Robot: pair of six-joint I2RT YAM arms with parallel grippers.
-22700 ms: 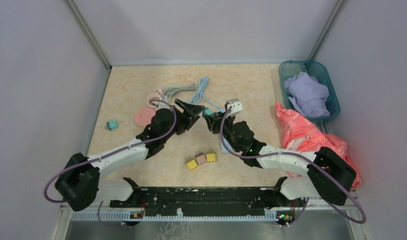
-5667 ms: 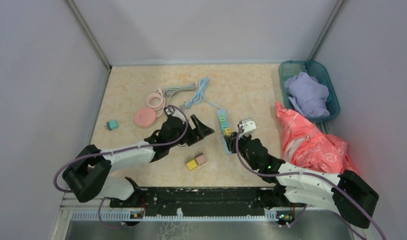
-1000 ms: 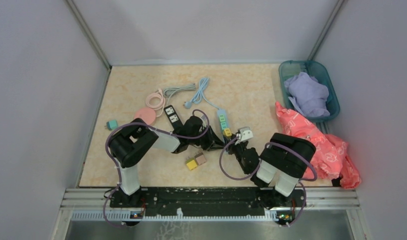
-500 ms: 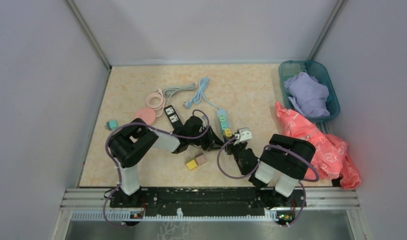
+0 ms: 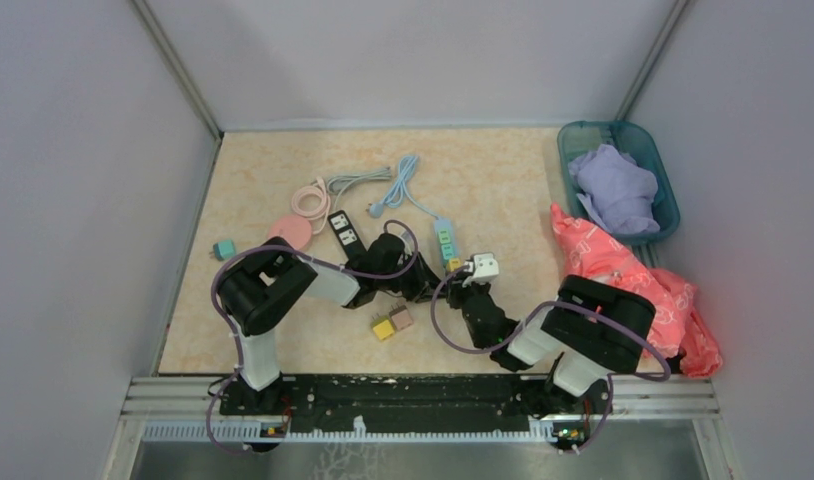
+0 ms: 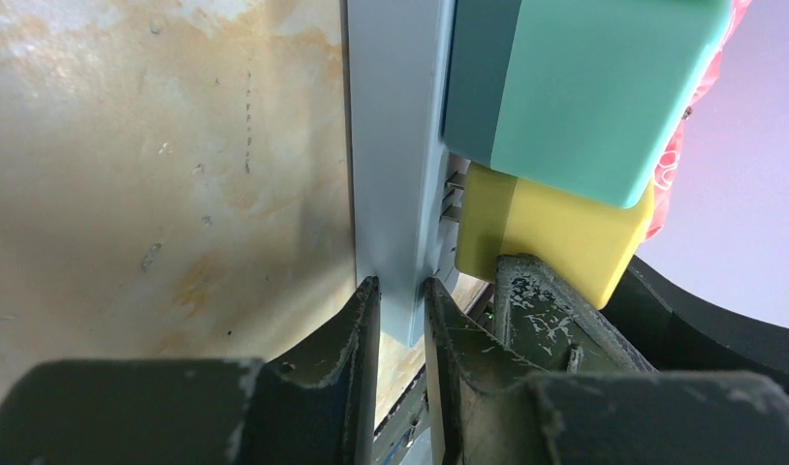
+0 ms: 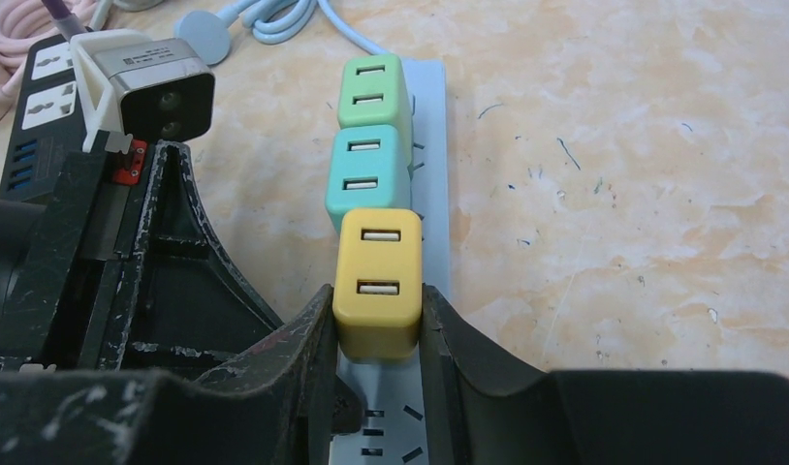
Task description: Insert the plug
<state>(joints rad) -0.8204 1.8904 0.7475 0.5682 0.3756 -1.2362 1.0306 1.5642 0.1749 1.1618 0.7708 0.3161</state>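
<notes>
1. Pinching the yellow plug from both sides, the right tool presses it onto the strip, third in line after the green plug and the teal plug.
2. The left tool is nearly closed on the strip's near edge, steadying it on the counter.
3. From the left wrist view, the pins show in a gap between plug and strip, so I judge it only partly seated.
4. What is left: push it fully home, then let go with both tools.
5. In the earliest view three loose plugs lay near the front edge; now two loose plugs remain there.
6. Compared with a second ago, the right arm's elbow has swung outward, while the tools have barely shifted.
</notes>
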